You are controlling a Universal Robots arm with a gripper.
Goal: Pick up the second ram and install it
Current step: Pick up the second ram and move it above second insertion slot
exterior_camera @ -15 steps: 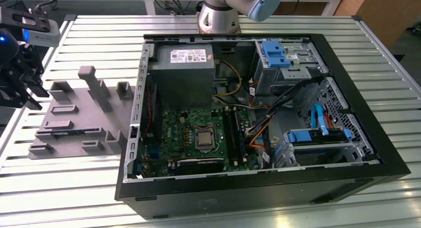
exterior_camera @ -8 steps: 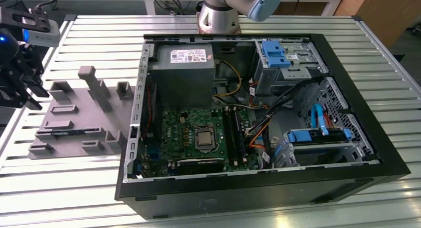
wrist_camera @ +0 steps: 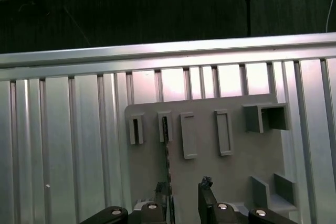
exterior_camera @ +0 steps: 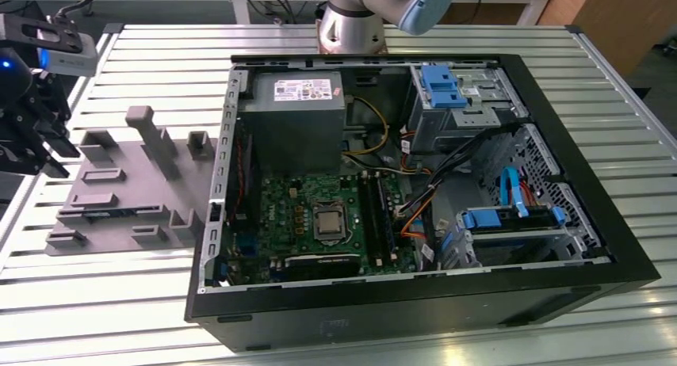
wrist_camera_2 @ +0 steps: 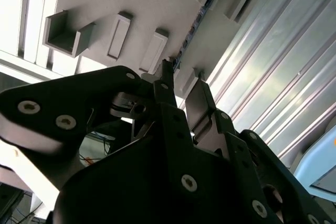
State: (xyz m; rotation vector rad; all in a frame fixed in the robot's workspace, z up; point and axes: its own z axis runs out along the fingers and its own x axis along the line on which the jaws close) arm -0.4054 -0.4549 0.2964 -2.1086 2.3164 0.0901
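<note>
The second ram (wrist_camera: 166,150) is a thin blue-green stick standing on edge in a slot of the grey fixture plate (wrist_camera: 236,166). It also runs as a narrow dark line (wrist_camera_2: 191,30) across the plate in the second wrist view, and shows low in the fixture (exterior_camera: 106,214) at the exterior view's left. My gripper (wrist_camera: 185,195) hangs just above the fixture, open, with one finger (wrist_camera: 164,195) close beside the ram's line and the other finger (wrist_camera: 207,192) apart from it. Seen from outside, the gripper (exterior_camera: 51,156) is at the far left, over the fixture's edge.
An open black PC case (exterior_camera: 423,303) takes up the middle and the exterior view's right, with the green motherboard (exterior_camera: 307,200), power supply (exterior_camera: 296,112) and blue drive brackets (exterior_camera: 445,85) inside. Upright fixture blocks (exterior_camera: 154,140) stand between gripper and case. The table (exterior_camera: 106,303) is ribbed aluminium.
</note>
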